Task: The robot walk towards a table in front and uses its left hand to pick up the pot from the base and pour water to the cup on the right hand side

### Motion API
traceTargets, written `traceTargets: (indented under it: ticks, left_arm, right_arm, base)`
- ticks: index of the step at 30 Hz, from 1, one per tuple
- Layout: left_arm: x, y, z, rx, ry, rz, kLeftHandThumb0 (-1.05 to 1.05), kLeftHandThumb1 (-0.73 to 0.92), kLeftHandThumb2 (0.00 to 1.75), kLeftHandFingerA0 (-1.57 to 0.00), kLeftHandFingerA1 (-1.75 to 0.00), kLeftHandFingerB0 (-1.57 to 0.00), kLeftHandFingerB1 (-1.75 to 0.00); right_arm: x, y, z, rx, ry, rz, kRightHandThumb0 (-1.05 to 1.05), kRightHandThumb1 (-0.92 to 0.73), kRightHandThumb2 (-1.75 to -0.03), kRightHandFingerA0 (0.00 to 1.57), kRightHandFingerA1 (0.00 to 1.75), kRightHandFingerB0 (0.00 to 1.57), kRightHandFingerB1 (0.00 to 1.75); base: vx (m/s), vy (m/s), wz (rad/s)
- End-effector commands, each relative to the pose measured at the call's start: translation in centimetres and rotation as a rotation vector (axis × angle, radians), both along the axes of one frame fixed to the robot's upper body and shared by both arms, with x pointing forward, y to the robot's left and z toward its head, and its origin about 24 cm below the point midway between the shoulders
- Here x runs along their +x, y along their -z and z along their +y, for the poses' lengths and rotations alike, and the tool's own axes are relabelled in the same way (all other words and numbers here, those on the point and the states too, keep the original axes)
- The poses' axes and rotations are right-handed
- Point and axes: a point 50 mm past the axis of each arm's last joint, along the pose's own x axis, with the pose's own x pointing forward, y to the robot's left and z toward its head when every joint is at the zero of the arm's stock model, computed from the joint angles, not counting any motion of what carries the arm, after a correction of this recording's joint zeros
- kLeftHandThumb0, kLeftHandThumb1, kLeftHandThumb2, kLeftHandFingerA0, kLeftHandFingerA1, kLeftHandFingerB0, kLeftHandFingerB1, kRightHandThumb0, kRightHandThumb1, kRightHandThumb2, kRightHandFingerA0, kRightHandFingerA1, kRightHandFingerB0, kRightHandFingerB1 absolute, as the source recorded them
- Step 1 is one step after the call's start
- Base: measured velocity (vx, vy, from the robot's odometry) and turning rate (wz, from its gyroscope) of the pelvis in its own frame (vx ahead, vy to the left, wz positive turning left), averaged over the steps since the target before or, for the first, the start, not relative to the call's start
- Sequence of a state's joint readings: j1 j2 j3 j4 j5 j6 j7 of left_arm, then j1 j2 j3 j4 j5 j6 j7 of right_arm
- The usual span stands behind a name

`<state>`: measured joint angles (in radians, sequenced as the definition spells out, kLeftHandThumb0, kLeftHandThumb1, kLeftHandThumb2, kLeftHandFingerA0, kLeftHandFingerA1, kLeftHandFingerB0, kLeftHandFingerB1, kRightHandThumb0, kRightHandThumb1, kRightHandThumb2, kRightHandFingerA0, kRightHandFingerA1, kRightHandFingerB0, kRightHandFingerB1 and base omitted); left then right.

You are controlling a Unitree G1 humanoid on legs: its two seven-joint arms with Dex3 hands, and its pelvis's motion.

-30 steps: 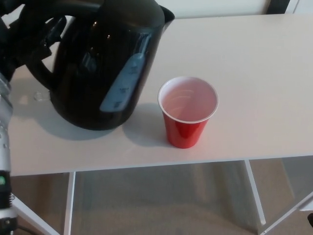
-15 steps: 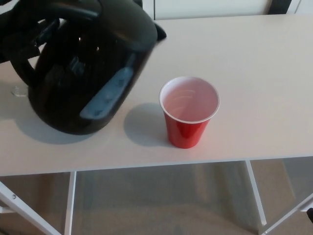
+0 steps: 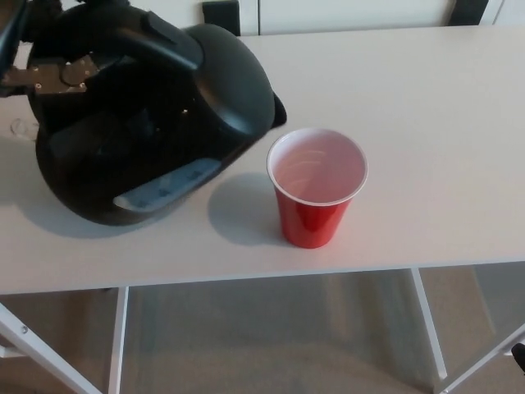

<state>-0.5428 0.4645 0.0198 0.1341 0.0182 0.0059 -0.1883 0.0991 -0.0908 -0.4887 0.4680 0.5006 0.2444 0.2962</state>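
One black pot [image 3: 156, 123], clasped at its handle by the left hand [image 3: 49, 70], now tips further than a moment ago, spout just left of the one red cup [image 3: 316, 185] on the white table [image 3: 426, 123].

White table [image 3: 426, 123] fills most of the view, top smooth and matte, evenly lit with soft shadows. White frame below: upright leg [image 3: 116, 341] at left, slanted legs [image 3: 428, 320] at right. Floor [image 3: 271, 336] under it greyish-beige, looks like carpet. White wall [image 3: 353, 15] behind the far edge, with a dark object [image 3: 221, 16] against it.
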Motion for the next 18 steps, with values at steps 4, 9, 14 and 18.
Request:
traceTargets:
  ticks: [4, 9, 14, 18]
  left_arm:
    - [-1.3, -4.3, -3.0, 0.394, 0.106, -0.392, -0.19, 0.77, 0.62, -0.76, -1.46, -0.79, -1.05]
    - [-1.4, -5.4, -2.8, 0.407, 0.095, -0.424, -0.20, 0.77, 0.62, -0.77, -1.44, -0.80, -1.02]
    - [-1.5, -7.0, -2.7, 0.437, 0.100, -0.478, -0.18, 0.77, 0.63, -0.75, -1.49, -0.76, -1.10]
    - [-1.4, -8.2, -2.6, 0.459, 0.093, -0.520, -0.18, 0.77, 0.63, -0.75, -1.50, -0.76, -1.10]
  right_arm:
    - [0.2, -0.4, -0.9, -0.028, 0.012, 0.015, -0.30, -0.75, -0.62, 0.16, 0.56, 0.16, 0.39]
    - [0.2, -0.4, -0.8, -0.020, 0.022, 0.020, -0.30, -0.76, -0.61, 0.18, 0.63, 0.17, 0.40]
    - [0.1, -0.2, -0.8, -0.013, 0.028, 0.020, -0.29, -0.75, -0.62, 0.15, 0.60, 0.18, 0.42]
    - [0.2, -0.2, -0.8, -0.016, 0.017, 0.015, -0.31, -0.75, -0.62, 0.15, 0.60, 0.19, 0.45]
  base:
    - [0.00, 0.000, 0.00]
    - [0.00, 0.000, 0.00]
    - [0.00, 0.000, 0.00]
    - [0.00, 0.000, 0.00]
